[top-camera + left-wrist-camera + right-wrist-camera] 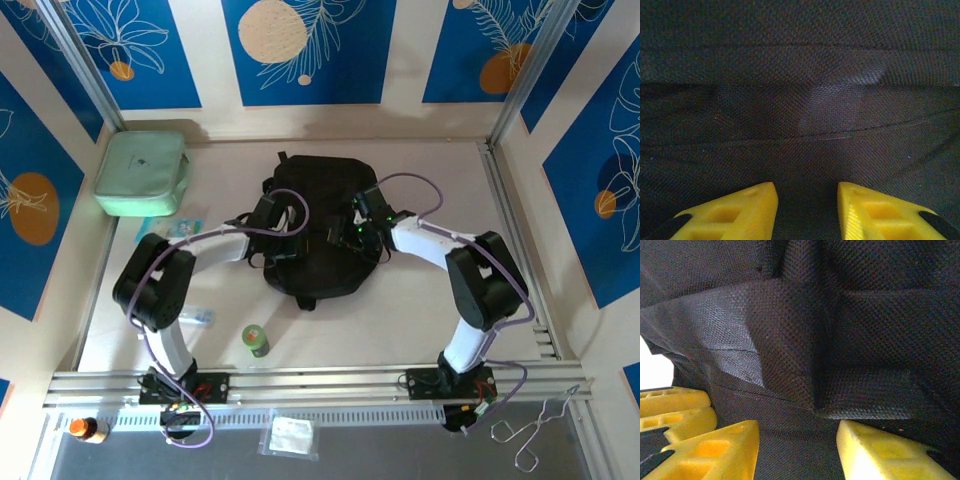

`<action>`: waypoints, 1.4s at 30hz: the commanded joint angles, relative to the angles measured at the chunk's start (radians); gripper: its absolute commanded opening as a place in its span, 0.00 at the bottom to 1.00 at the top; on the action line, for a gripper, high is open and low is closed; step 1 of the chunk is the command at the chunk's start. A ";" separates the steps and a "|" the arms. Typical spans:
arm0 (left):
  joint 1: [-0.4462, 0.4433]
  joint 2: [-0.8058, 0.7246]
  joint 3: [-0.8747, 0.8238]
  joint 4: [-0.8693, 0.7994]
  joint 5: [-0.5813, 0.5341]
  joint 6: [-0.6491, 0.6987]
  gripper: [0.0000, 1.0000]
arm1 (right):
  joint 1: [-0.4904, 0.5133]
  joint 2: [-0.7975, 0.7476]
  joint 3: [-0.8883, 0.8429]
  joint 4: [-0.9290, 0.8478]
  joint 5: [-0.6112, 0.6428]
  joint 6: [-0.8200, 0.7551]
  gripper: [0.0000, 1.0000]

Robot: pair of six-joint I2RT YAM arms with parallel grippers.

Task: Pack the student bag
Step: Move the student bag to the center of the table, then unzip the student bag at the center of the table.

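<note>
Left wrist view showed the left gripper (807, 212) with its yellow fingers (740, 215) parted by a narrow gap, close up against the backpack (800, 100). Black woven cloth filled the gap and everything ahead of the tips, and whether they pinched it could not be told. The right gripper (797, 452) stood wider and unclenched, with a stitched fold of the same cloth just beyond its tips and more cloth between them. From above, the backpack lay under both grippers, which pointed down at its middle.

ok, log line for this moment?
left gripper: at bag, grip unclear | right gripper: at bag, jaws apart | bag: lying mid-table
</note>
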 commanded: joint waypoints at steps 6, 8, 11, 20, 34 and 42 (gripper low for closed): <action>-0.021 -0.171 -0.034 -0.171 -0.033 0.037 0.43 | 0.069 -0.193 -0.119 -0.116 0.092 -0.007 0.50; -0.027 -0.192 0.018 -0.198 -0.026 0.069 0.46 | 0.057 -0.256 -0.095 -0.133 0.112 -0.017 0.54; -0.047 -0.198 0.111 -0.230 -0.038 0.108 0.49 | 0.020 -0.339 -0.075 -0.146 0.138 -0.026 0.60; -0.083 -0.015 0.391 -0.298 -0.088 0.070 0.51 | -0.177 -0.359 -0.076 -0.175 0.083 -0.033 0.64; -0.189 0.249 0.700 -0.481 -0.230 0.066 0.46 | -0.265 -0.331 -0.135 -0.152 0.031 -0.019 0.64; -0.235 0.395 0.869 -0.580 -0.347 0.085 0.44 | -0.277 -0.322 -0.150 -0.145 0.018 -0.006 0.64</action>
